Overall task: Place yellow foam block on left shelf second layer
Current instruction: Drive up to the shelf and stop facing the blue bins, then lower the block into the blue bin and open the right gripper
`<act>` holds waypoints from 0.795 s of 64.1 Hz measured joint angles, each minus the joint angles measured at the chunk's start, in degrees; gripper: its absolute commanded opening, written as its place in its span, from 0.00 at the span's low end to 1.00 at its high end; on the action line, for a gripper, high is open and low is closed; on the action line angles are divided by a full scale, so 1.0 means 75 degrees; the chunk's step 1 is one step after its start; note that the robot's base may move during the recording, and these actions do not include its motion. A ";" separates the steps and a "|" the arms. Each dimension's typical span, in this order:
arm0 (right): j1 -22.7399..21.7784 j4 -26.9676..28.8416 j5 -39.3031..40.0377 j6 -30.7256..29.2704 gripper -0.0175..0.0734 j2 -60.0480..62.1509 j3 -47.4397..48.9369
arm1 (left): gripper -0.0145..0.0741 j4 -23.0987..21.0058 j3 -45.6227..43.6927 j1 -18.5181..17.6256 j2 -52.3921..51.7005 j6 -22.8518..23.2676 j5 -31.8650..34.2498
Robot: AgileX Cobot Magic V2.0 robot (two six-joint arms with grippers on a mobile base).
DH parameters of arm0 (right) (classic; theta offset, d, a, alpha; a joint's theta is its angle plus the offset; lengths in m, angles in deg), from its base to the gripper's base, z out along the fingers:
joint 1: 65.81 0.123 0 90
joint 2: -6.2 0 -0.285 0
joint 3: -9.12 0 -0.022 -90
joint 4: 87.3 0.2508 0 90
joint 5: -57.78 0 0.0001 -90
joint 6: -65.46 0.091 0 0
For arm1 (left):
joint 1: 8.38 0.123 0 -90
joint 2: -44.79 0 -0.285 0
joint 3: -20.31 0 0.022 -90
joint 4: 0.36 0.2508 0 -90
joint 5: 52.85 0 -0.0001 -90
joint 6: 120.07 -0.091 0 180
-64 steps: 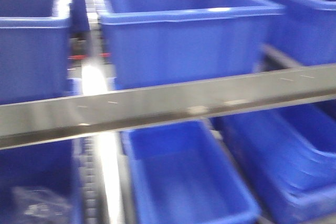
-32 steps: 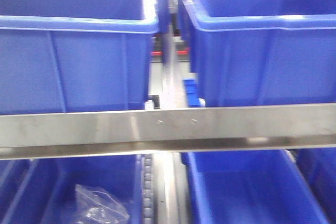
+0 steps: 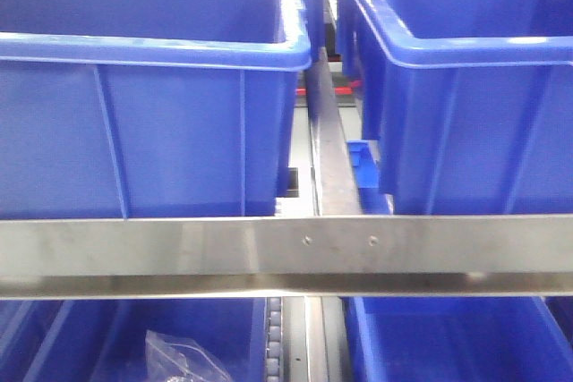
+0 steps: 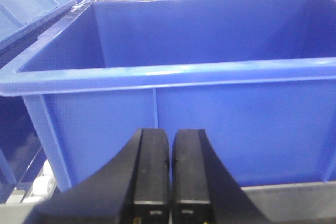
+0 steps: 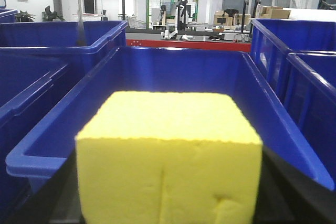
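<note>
Yellow foam block (image 5: 168, 156) fills the right wrist view, grasped by the right gripper and held just before a blue bin (image 5: 173, 72). 2 blue bins (image 3: 143, 96) sit above the steel shelf rail (image 3: 286, 252). Left gripper (image 4: 170, 166) is clenched with nothing in it, facing another bin (image 4: 210, 108).

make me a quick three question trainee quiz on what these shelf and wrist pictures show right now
1. True or false: the left hand has its fingers close together with nothing between them.
2. Which hand carries the yellow foam block? A left, B right, C neither
3. Fill in: in the front view, a clear plastic bag lies in the lower-left blue ____.

Key: 1 true; 2 B, since the block fills the right wrist view in front of a blue bin; 3 bin, under the metal shelf rail.
</note>
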 measured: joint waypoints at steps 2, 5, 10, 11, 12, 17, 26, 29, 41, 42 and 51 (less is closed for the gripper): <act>0.0000 0.0000 0.0000 0.0000 0.69 0.0000 0.0000 | 0.30 0.0000 0.0000 0.0000 0.0000 0.0000 0.0000; 0.0000 0.0000 0.0000 0.0000 0.69 0.0000 0.0000 | 0.30 0.0000 0.0000 0.0000 0.0000 0.0000 0.0000; 0.0000 0.0000 0.0000 0.0000 0.69 0.0000 0.0000 | 0.30 0.0000 0.0000 0.0000 0.0000 0.0000 0.0000; 0.0000 0.0000 0.0000 0.0000 0.69 0.0000 0.0000 | 0.30 0.0000 0.0000 0.0000 0.0000 0.0000 0.0000; 0.0000 0.0000 0.0000 0.0000 0.69 0.0000 0.0000 | 0.30 0.0000 0.0000 0.0000 0.0000 0.0000 0.0000; 0.0000 0.0000 0.0000 0.0000 0.69 0.0000 0.0000 | 0.30 0.0000 0.0000 0.0000 0.0000 0.0000 0.0000; 0.0000 0.0000 0.0000 0.0000 0.69 0.0000 0.0000 | 0.30 0.0000 0.0000 0.0000 0.0000 0.0000 0.0000; 0.0000 0.0000 0.0000 0.0000 0.69 0.0000 0.0000 | 0.30 0.0000 0.0000 0.0000 0.0000 0.0000 0.0000; 0.0000 0.0000 0.0000 0.0000 0.69 0.0000 0.0000 | 0.30 0.0000 0.0000 0.0000 0.0000 0.0000 0.0000; 0.0000 0.0000 0.0000 0.0000 0.69 0.0000 0.0000 | 0.30 0.0000 0.0000 0.0000 0.0000 0.0000 0.0000; 0.0000 0.0000 0.0000 0.0000 0.69 0.0000 0.0000 | 0.30 0.0000 0.0000 0.0000 0.0000 0.0000 0.0000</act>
